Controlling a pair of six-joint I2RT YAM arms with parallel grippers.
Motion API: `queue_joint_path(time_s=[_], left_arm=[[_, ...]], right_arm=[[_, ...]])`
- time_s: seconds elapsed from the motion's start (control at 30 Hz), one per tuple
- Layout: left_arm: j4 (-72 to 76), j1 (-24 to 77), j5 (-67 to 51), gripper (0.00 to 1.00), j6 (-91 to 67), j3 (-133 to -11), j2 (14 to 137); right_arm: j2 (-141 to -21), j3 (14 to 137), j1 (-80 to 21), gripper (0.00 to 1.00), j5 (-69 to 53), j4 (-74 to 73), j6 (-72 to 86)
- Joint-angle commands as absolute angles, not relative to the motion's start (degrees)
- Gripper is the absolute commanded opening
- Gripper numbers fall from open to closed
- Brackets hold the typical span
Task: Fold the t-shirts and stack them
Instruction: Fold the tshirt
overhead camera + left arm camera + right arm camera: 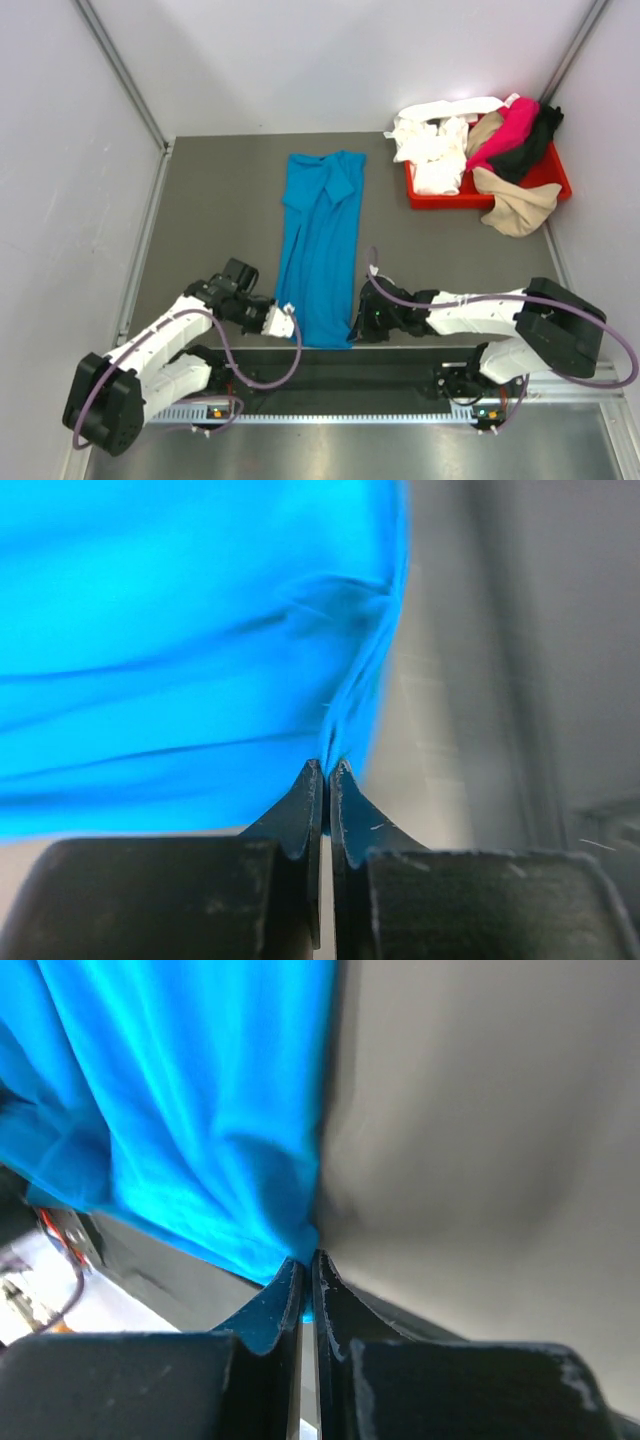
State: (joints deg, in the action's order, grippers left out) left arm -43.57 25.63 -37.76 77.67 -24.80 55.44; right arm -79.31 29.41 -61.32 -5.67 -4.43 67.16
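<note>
Left gripper [286, 316] and right gripper [356, 328] each clamp a near corner of the single bright blue t-shirt [320, 235], spread left of the red tray [545, 190] with open table [225, 200] between; four more t-shirts [440, 150] fill that tray.

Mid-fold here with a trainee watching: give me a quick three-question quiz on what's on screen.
1. True or false: the left gripper and right gripper each pinch a near corner of the blue shirt.
2. The tray sits: A) near left, B) far right, C) centre.
3. Which colour shirt spills over the tray's near edge?
Key: 1 true; 2 B; 3 the tan shirt.
</note>
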Motion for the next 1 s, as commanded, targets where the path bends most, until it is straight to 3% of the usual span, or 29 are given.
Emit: queue_joint_path(time_s=[0.0,0.2,0.37,0.6,0.83,0.87,0.9,0.97], left_arm=[[-28.42,24.7,-36.39,0.0,62.0,-34.26,57.56],[-22.06,17.41,-42.01,0.0,50.46,-48.14,72.75],[-17.59,14.68,-38.94,0.0,43.53,-58.95,86.73],[-12.83,12.57,-31.21,0.0,37.62,-70.83,101.05],[-11.95,12.66,-28.57,0.0,36.3,-77.86,109.42],[-11.26,12.57,-27.87,0.0,35.69,-78.39,110.64],[-10.55,12.66,-27.34,0.0,34.99,-78.75,111.18],[-9.32,12.57,-26.72,0.05,32.97,-79.8,112.84]], right_arm=[[-76.12,33.92,-55.04,0.0,-6.49,-8.43,61.45],[-80.76,47.52,-40.62,0.0,-7.99,-14.15,47.04],[-92.07,57.02,-32.27,0.0,-11.6,-11.78,41.32],[-106.16,75.99,-27.34,0.0,-12.83,-14.4,36.83],[-113.46,82.53,-23.74,0.0,-13.71,-15.65,35.59],[-113.99,83.23,-23.47,0.02,-14.49,-14.95,35.42],[-114.52,83.75,-23.29,0.11,-15.11,-14.77,35.25],[-116.71,86.55,-22.85,0.38,-14.25,-16.25,34.46]])
